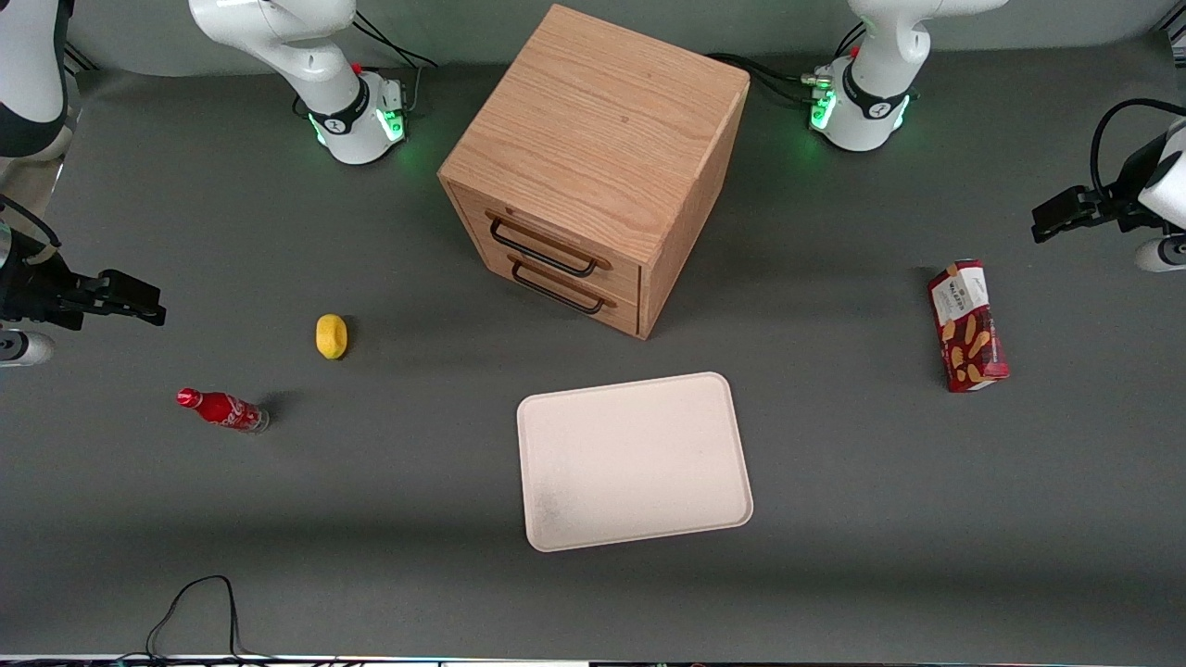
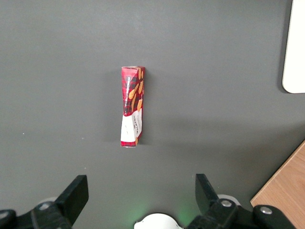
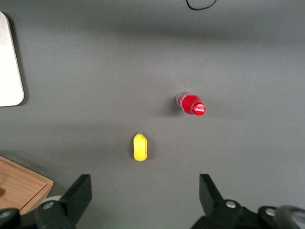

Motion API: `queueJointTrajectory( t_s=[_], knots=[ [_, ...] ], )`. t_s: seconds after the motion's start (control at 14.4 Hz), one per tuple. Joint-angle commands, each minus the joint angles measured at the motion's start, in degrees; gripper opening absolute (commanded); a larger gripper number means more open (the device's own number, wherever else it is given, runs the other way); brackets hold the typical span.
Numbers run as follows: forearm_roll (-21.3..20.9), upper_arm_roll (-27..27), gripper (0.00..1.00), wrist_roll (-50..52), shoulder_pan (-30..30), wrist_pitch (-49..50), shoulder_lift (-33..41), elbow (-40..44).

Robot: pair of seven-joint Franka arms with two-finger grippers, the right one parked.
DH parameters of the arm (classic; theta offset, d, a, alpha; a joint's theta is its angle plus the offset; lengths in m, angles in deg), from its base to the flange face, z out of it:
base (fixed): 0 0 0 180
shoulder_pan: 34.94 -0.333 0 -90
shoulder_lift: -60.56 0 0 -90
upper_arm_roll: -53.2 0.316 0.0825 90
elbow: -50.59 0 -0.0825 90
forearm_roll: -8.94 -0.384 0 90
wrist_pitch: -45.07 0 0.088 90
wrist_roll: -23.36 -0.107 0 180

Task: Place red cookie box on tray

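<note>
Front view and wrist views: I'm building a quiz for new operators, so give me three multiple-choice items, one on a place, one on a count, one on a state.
1. Where does the red cookie box lie?
A. on the tray
B. on the table, toward the working arm's end
C. in a drawer

2. How many drawer handles does the wooden cabinet show?
A. one
B. two
C. four

3. The left arm's claw is:
A. open above the table, holding nothing
B. shut on the box
C. resting on the tray

Answers: B, the tray is bare; B, two dark handles; A, its fingers stand wide apart.
</note>
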Motion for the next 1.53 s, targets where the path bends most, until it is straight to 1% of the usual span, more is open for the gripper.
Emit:
queueJointTrajectory(
  t_s=[0.0,0.35,0.76,0.97,1.11,1.32,1.39,1.46],
  knots=[
    [0.39,0.06,1.00,0.64,0.70,3.48,-1.37,3.59],
    [1.97,0.07,1.00,-0.24,0.19,2.62,-2.33,4.21],
    [1.71,0.16,1.00,-0.59,0.10,3.85,-2.51,5.70],
    [0.92,0.50,1.00,-2.17,-0.51,5.42,-4.43,9.20],
    [0.83,0.77,1.00,-6.63,-4.88,7.96,-7.33,14.11],
    [0.48,0.77,1.00,-18.93,-12.61,10.52,-12.08,21.33],
    [0.31,0.77,1.00,-21.05,-14.29,10.61,-13.05,22.39],
    [0.22,0.77,1.00,-21.33,-14.57,10.53,-13.32,22.49]
  ],
)
